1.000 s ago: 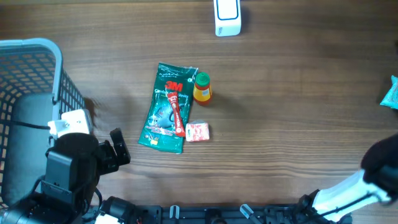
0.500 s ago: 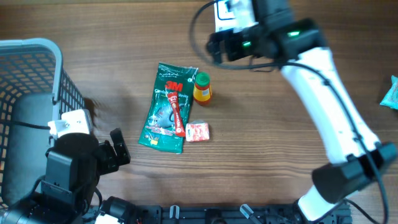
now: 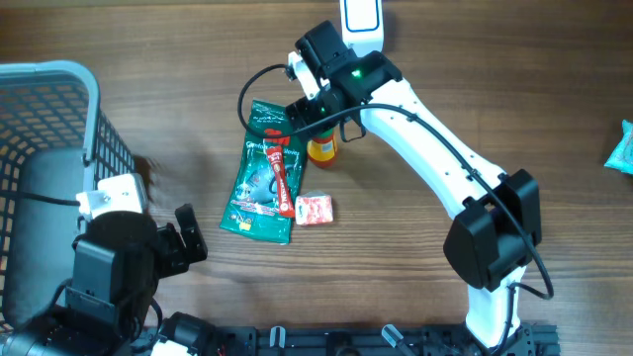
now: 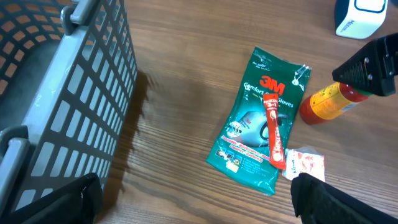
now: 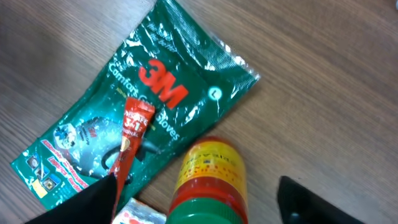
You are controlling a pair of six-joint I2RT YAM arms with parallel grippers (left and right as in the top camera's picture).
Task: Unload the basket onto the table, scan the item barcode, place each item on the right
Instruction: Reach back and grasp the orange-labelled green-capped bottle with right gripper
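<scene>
Bottle (image 5: 208, 180) on the table (image 5: 323, 81), just beside the green glove packet (image 5: 124, 106), sits between the right gripper's (image 5: 202, 202) wide-open fingers, so an off-centre squeeze could knock it aside or snag the packet, while the left gripper (image 4: 196, 196) hangs open near the basket (image 4: 81, 93).

Mock shop checkout, prob. a robot lab bench: grey plastic shopping basket (image 3: 87, 89) at far left, white barcode scanner (image 3: 361, 28) top ctr, packaged retail goods mid-frame, e.g. 3M gloves pack (image 3: 259, 186) & small bottle (image 3: 323, 149), on wood-grain table (image 3: 554, 99).
</scene>
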